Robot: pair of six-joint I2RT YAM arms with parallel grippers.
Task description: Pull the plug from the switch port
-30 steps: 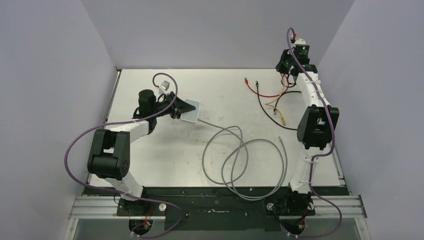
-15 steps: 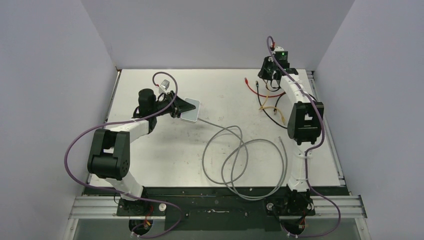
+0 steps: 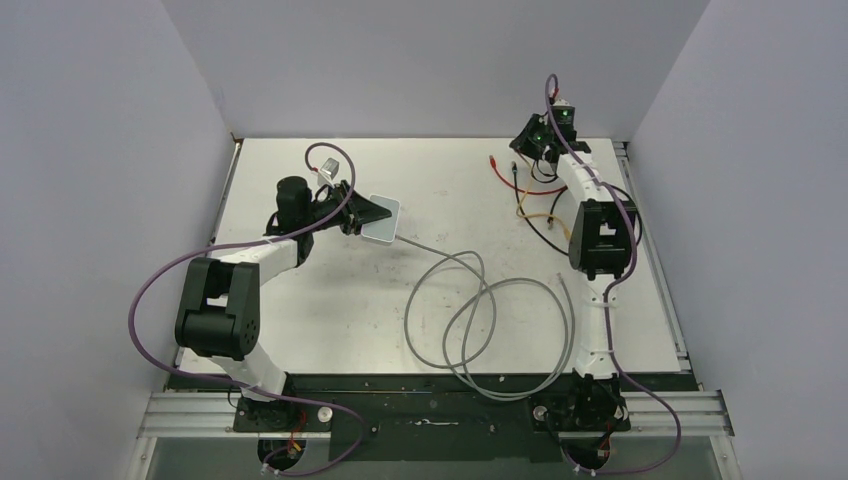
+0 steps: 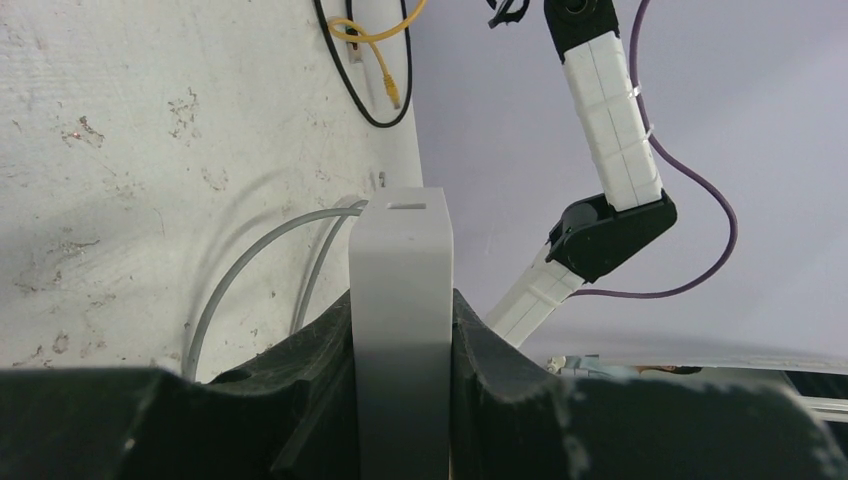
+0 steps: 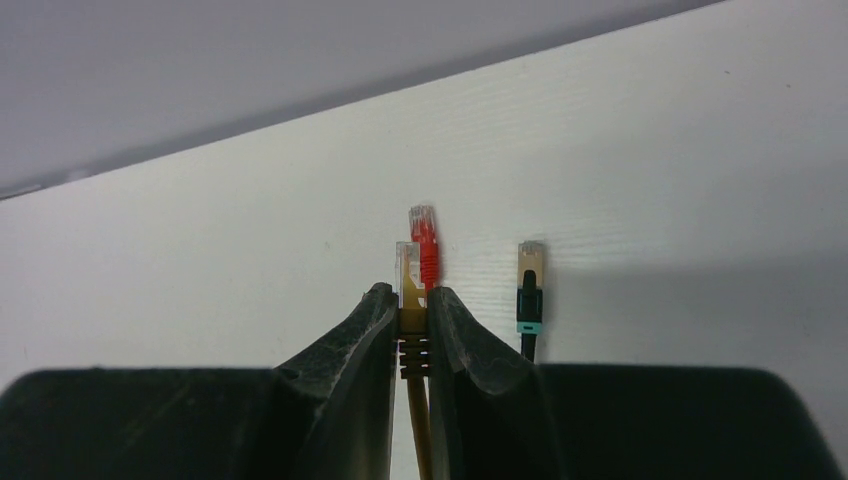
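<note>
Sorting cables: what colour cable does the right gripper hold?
Yellow; cable shows best in right wrist view.

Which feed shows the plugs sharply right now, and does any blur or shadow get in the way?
Right wrist: yellow plug in the right gripper, red plug and black plug all crisp; soft shadow to their right. Left wrist: switch blurred near the lens, table sharp. Top external: even light, no glare, plugs tiny.

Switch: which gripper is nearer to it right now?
Left. The left gripper is clamped on the switch itself. The right gripper is away across the table, near its far right corner, shut on a yellow cable's plug.
</note>
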